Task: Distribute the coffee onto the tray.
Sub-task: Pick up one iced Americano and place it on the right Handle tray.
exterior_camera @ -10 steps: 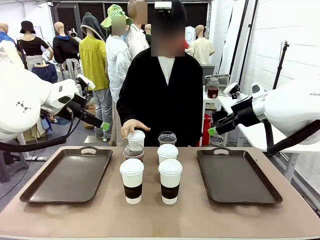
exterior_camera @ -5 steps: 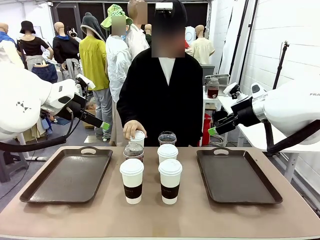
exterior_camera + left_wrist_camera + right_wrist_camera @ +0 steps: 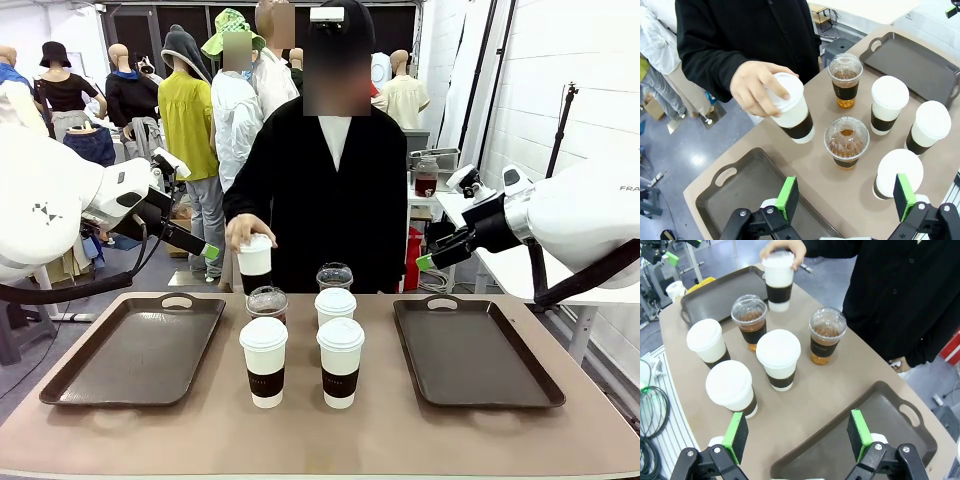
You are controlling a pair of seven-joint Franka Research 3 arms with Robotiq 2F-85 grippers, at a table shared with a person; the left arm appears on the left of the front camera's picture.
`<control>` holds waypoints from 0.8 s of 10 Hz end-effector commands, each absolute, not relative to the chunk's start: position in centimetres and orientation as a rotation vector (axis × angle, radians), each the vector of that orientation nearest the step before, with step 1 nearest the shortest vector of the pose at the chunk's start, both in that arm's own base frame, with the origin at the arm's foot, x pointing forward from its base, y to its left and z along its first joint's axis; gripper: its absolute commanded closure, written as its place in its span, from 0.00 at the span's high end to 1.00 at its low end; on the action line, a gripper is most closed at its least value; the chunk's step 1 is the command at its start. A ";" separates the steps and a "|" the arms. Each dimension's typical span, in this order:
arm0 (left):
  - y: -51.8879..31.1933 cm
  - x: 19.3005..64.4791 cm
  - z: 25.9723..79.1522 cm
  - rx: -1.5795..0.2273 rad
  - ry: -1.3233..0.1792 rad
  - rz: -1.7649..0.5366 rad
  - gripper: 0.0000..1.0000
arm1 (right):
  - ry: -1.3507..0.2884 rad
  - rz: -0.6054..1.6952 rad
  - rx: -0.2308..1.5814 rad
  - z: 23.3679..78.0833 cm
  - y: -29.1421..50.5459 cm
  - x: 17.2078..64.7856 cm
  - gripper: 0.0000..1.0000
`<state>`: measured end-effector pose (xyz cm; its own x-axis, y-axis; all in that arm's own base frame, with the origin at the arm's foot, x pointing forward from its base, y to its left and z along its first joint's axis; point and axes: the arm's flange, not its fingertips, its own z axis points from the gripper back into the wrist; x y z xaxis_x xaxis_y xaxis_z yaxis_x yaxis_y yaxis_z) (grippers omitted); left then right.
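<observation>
1. Front view:
   - A person at the far side of the desk [image 3: 400, 430] has a hand [image 3: 243, 231] clasped over the lid of the held cup [image 3: 254, 264]. This white cup with a dark sleeve is raised above the others, upper middle of the frame.
   - Below it, two dome-lidded cups [image 3: 267, 302] [image 3: 334, 276] and three white cups [image 3: 335, 305] [image 3: 264, 360] [image 3: 340, 360] stand clustered at centre.
   - The left tray [image 3: 135, 350] and right tray [image 3: 475, 352] lie bare on either side.
   - The left gripper [image 3: 210, 251] hangs at middle left and the right gripper [image 3: 424, 263] at middle right, both off the desk. From here I cannot tell how their fingers stand.

2. Left wrist view:
   - The left gripper [image 3: 846, 197] shows its green-padded fingers [image 3: 788, 198] spread wide at the bottom edge, holding nothing.
   - The hand [image 3: 757, 90] grips the held cup [image 3: 792, 114], tilted, in the upper left.
   - The dome-lidded cups [image 3: 845, 80] [image 3: 846, 142] stand at centre and the white cups [image 3: 889, 104] [image 3: 930, 126] [image 3: 897, 174] at right.
   - The left tray [image 3: 745, 190] is lower left and the right tray [image 3: 920, 60] upper right.

3. Right wrist view:
   - The right gripper [image 3: 797, 435] has its fingers [image 3: 859, 434] wide apart and empty at the bottom.
   - The hand [image 3: 785, 249] holds the held cup [image 3: 778, 280] at top centre.
   - The dome-lidded cups [image 3: 750, 315] [image 3: 826, 332] and white cups [image 3: 778, 357] [image 3: 706, 340] [image 3: 731, 387] stand on the desk [image 3: 830, 385].
   - The left tray [image 3: 720, 292] is upper left and the right tray [image 3: 880, 410] lower right.
</observation>
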<state>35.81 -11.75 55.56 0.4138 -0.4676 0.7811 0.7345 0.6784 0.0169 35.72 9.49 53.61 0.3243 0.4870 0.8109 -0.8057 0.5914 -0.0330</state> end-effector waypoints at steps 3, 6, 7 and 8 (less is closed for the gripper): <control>-11.5 35.7 55.6 -0.367 -0.843 -0.778 1.00 | -0.756 0.987 0.308 55.8 8.7 40.0 1.00; -11.5 35.7 55.6 -0.367 -0.843 -0.778 1.00 | -0.587 1.091 0.189 56.7 8.9 43.6 1.00; -11.5 35.7 55.6 -0.367 -0.843 -0.778 1.00 | -0.538 1.161 0.156 56.5 9.1 44.8 1.00; -11.5 35.7 55.6 -0.367 -0.843 -0.778 1.00 | -0.501 1.229 0.136 56.0 9.1 45.7 1.00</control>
